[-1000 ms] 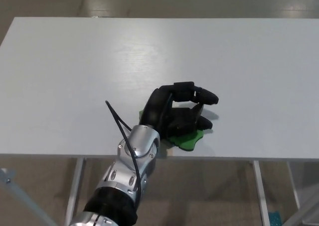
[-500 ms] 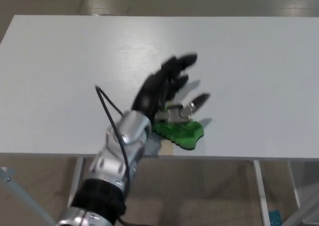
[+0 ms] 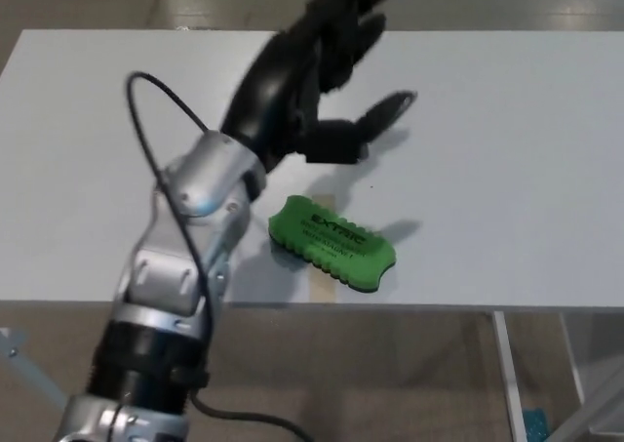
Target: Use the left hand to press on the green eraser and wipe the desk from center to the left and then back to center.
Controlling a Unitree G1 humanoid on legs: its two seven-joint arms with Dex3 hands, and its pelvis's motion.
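Left robot hand (image 3: 317, 66) hung open and empty above the green eraser (image 3: 331, 243), which lay near the tabletop (image 3: 507, 149) front edge and risked being nudged off.

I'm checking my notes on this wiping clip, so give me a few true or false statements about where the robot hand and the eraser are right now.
1. The left robot hand is pressing on the green eraser. False: it is lifted clear of it, fingers apart.
2. The eraser lies near the front edge of the white desk. True.
3. The eraser has printed lettering on top. True.
4. The right robot hand rests on the desk. False: it is not in view.
5. A black cable loops beside the left wrist. True.
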